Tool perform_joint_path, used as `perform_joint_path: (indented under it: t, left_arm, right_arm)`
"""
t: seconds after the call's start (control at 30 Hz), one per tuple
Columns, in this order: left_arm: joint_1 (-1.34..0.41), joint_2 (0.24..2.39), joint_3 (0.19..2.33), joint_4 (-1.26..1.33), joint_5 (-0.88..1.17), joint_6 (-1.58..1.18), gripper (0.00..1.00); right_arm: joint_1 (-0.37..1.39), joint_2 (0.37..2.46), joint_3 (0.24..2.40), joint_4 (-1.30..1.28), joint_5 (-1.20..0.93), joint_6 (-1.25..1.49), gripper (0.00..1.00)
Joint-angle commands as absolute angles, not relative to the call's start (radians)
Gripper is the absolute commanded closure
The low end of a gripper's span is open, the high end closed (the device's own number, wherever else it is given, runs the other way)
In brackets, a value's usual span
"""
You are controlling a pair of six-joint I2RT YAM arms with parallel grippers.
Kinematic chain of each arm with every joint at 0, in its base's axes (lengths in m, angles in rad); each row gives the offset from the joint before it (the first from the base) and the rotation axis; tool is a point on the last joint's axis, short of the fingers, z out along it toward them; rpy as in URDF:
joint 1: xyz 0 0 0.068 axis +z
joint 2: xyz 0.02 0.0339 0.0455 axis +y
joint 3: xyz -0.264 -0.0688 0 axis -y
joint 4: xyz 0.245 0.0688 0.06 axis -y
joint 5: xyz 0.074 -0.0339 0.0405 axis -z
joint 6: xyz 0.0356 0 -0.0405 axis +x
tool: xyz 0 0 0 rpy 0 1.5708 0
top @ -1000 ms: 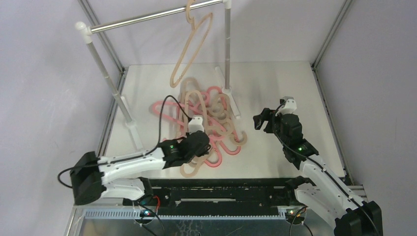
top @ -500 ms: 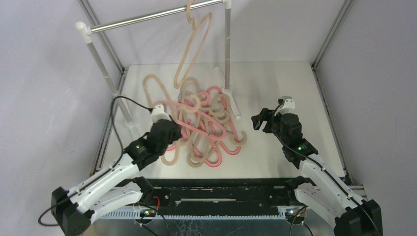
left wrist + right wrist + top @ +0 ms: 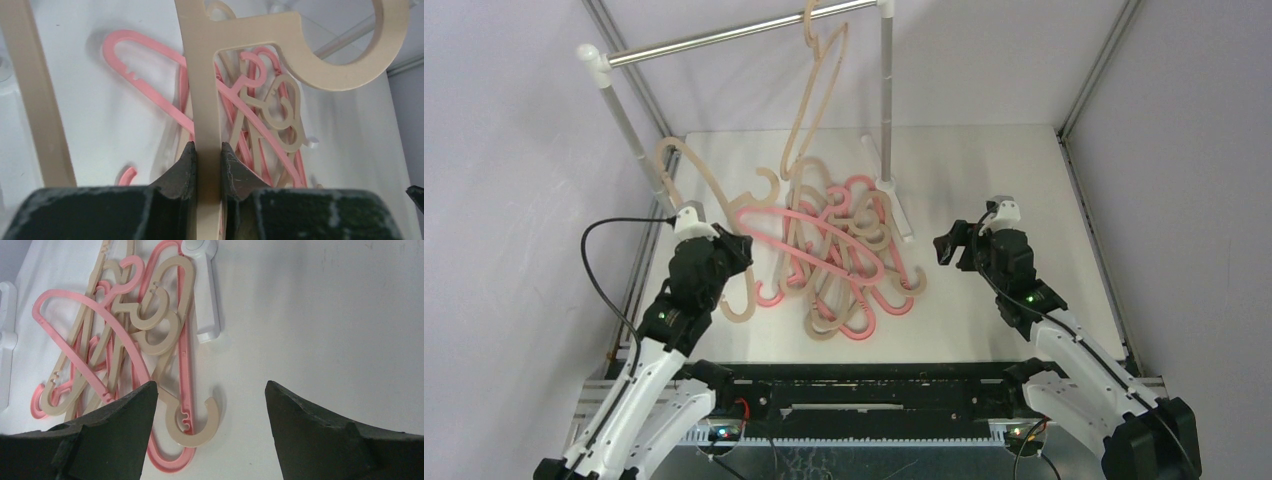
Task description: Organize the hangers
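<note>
A tangled pile of pink and beige hangers (image 3: 844, 255) lies on the white table in the top view. One beige hanger (image 3: 816, 95) hangs by its hook from the silver rail (image 3: 724, 37). My left gripper (image 3: 716, 250) is shut on the hook side of another beige hanger (image 3: 205, 75), held up left of the pile. That hanger's hook (image 3: 345, 70) points right in the left wrist view. My right gripper (image 3: 946, 248) stands open and empty to the right of the pile. In the right wrist view it (image 3: 211, 386) hovers over a beige hook (image 3: 196, 425).
The rail stands on white posts with feet (image 3: 896, 215) on the table; one foot (image 3: 204, 295) lies beside the pile. Grey walls and metal frame bars close in the table on three sides.
My left arm has swung from the pile's near side to the left, carrying the beige hanger out and up. The right arm has stayed put.
</note>
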State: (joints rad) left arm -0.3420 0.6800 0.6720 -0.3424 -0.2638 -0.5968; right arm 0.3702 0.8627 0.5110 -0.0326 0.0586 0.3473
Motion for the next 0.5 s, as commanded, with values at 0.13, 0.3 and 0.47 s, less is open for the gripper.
perform_joint_path:
  t: [0.13, 0.3, 0.47]
  left_arm:
    - [-0.316, 0.787, 0.908, -0.2, -0.181, -0.566, 1.0]
    - [-0.275, 0.827, 0.984, -0.167, -0.155, -0.576, 1.0]
    - [-0.268, 0.873, 1.035, -0.072, -0.082, -0.601, 1.0]
  right_arm:
    - [0.377, 0.87, 0.511, 0.018, 0.085, 0.353, 0.13]
    - [0.376, 0.897, 0.511, 0.032, 0.081, 0.352, 0.13]
    - [0.374, 0.909, 0.512, 0.034, 0.089, 0.348, 0.13]
